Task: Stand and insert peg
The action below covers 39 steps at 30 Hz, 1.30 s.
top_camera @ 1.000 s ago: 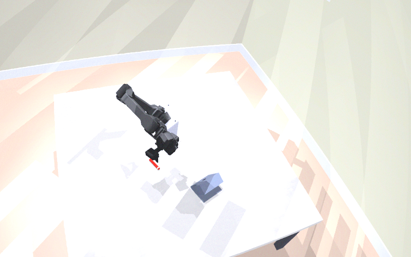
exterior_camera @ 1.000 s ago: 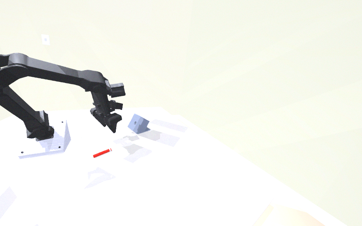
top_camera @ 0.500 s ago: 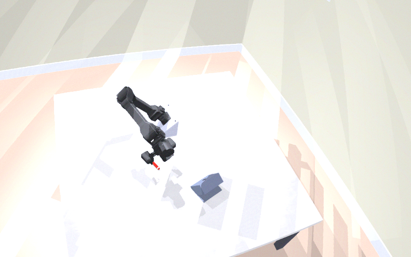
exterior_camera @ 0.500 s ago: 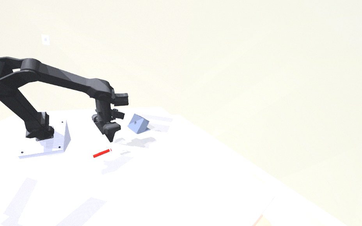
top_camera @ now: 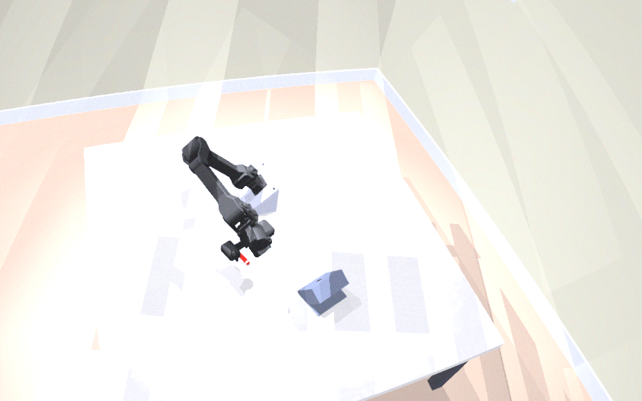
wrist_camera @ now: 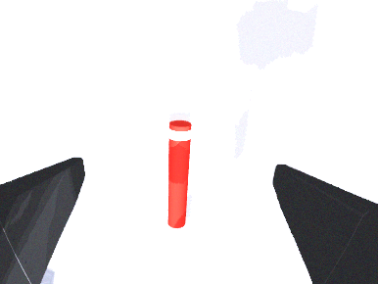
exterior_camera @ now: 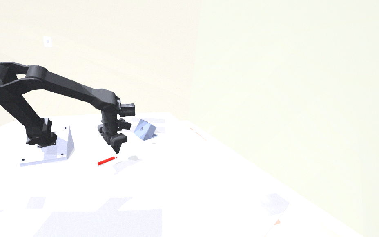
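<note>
A red peg [top_camera: 244,258] [exterior_camera: 106,160] [wrist_camera: 177,177] with a white band near one end lies flat on the white table. In the wrist view its banded end points away from me. My gripper [exterior_camera: 117,149] [wrist_camera: 179,213] is open and empty. It hangs a little above the peg, with one finger on each side of it and not touching it. The sloped blue-grey panel [top_camera: 323,289] [exterior_camera: 144,130] stands on the table beyond the peg. Its one hole [exterior_camera: 141,128] shows in its face.
The arm's base [exterior_camera: 39,137] stands on a pale mounting plate [exterior_camera: 60,155] at the left. The table's edge [top_camera: 425,375] runs along the front right, with a pale skirting board [top_camera: 425,137] around the floor area.
</note>
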Tool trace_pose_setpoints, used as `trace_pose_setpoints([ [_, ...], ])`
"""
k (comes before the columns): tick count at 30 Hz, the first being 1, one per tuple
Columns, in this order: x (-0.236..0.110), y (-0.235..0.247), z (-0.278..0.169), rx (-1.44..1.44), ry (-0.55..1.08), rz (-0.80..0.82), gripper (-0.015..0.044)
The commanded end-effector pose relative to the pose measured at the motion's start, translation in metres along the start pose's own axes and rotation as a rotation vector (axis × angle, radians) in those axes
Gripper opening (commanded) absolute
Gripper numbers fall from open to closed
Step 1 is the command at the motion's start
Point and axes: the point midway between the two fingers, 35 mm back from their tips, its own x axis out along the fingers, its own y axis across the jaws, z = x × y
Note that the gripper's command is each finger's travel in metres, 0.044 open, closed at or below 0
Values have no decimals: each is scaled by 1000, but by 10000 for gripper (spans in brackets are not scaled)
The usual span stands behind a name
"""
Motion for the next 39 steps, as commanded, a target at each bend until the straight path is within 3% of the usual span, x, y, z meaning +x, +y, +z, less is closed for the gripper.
trace_pose_setpoints([
  [1,9,0,-1,-7,7,-3,440],
  [28,49,0,-5,-7,9,-8,440],
  [39,49,0,-5,-7,9,-8,151],
])
